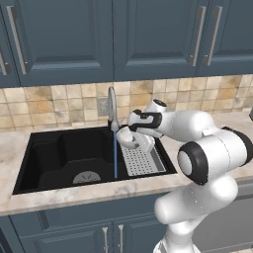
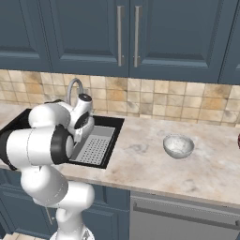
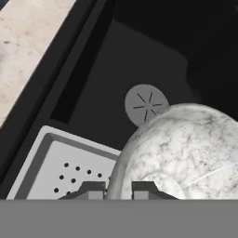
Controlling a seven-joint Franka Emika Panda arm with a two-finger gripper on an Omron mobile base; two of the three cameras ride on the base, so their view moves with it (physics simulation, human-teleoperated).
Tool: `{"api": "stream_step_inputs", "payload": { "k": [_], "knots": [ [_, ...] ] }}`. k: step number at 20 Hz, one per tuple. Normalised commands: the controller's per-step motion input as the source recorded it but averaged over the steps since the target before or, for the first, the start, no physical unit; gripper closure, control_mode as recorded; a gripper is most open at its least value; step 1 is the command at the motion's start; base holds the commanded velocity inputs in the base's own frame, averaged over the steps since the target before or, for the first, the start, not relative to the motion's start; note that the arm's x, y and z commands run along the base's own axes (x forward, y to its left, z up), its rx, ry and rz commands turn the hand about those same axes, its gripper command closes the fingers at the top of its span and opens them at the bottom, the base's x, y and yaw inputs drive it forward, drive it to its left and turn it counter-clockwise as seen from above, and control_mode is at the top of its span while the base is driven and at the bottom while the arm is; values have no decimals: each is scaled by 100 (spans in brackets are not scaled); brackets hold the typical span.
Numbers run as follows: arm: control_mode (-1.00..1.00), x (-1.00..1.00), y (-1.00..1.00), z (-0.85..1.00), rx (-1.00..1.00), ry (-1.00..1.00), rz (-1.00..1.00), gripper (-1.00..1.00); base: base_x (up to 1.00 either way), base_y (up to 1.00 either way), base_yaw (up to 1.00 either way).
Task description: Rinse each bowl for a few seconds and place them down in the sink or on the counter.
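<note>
My gripper [image 3: 118, 190] is shut on the rim of one speckled grey-white bowl [image 3: 186, 153], with a fingertip on each side of the rim. The bowl [image 1: 126, 138] hangs tilted over the black sink [image 1: 59, 153], just right of the water stream [image 1: 115, 155] that falls from the silver faucet [image 1: 111, 106]. In the left base view the gripper [image 1: 134, 132] reaches in from the right. The sink's round grey drain [image 3: 146, 104] lies to the left of the bowl. A second bowl [image 2: 178, 146] stands upright on the beige counter [image 2: 140, 164], well right of the sink.
A grey perforated tray [image 1: 143, 160] fills the right end of the sink, under the hand. The tiled wall and dark blue cabinets rise behind the counter. My own arm [image 2: 42, 140] blocks much of the sink in the right base view.
</note>
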Motion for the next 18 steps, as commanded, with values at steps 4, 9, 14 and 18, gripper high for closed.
{"api": "stream_step_inputs", "payload": {
  "k": [4, 9, 14, 18],
  "knots": [
    [-100, 0, -14, -2, -7, 6, -7, 100, 0, 0, 0],
    [-100, 0, -22, -5, -1, 2, -7, 100, 0, 0, 0],
    [-100, 1, -18, -21, 3, 0, -7, 100, 0, 0, 0],
    [-100, 2, -4, -40, 6, 0, -6, 100, 0, 0, 0]
  ]
}}
